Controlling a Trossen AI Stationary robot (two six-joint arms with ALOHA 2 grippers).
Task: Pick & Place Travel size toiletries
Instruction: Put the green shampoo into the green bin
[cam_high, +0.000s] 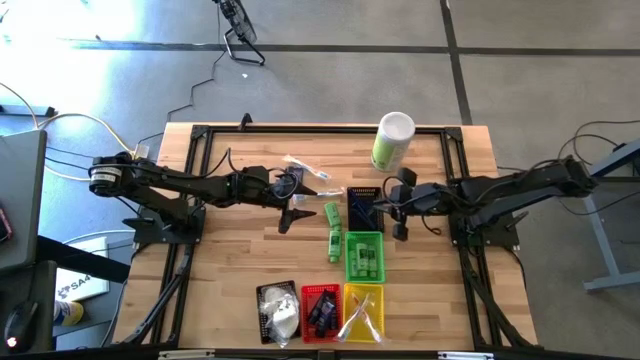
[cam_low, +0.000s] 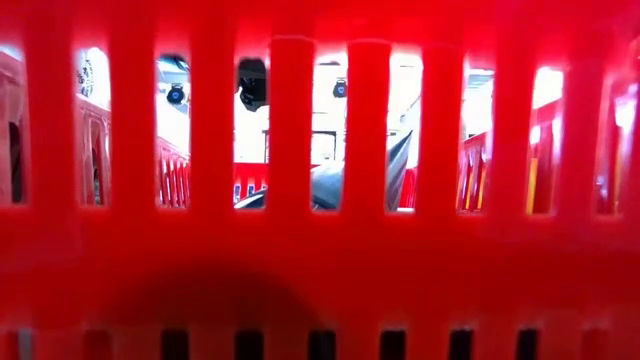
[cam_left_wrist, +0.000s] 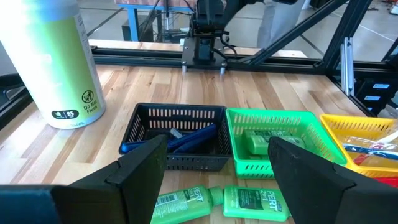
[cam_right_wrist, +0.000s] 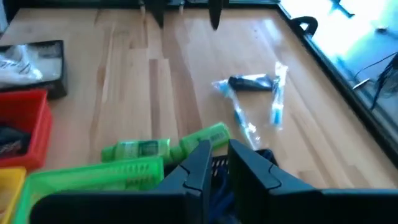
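Note:
Two small green bottles (cam_high: 333, 228) lie on their sides on the table beside the black basket (cam_left_wrist: 177, 121), which holds dark blue tubes (cam_left_wrist: 193, 138). More green bottles lie in the green basket (cam_left_wrist: 280, 121). Clear-wrapped sticks (cam_right_wrist: 277, 93) and a dark tube (cam_right_wrist: 252, 82) lie on the wood toward the far side. My left gripper (cam_left_wrist: 217, 180) hovers open well above the two bottles (cam_left_wrist: 217, 204). My right gripper (cam_right_wrist: 217, 163) hangs over the black basket's right side, its fingers almost together with nothing between them.
A tall green-and-white canister (cam_high: 392, 140) stands at the far edge. Along the near edge sit a black basket with white pouches (cam_high: 278, 312), a red basket (cam_high: 320, 310) and a yellow basket (cam_high: 363, 310). The red basket's wall (cam_low: 320, 250) fills the low view.

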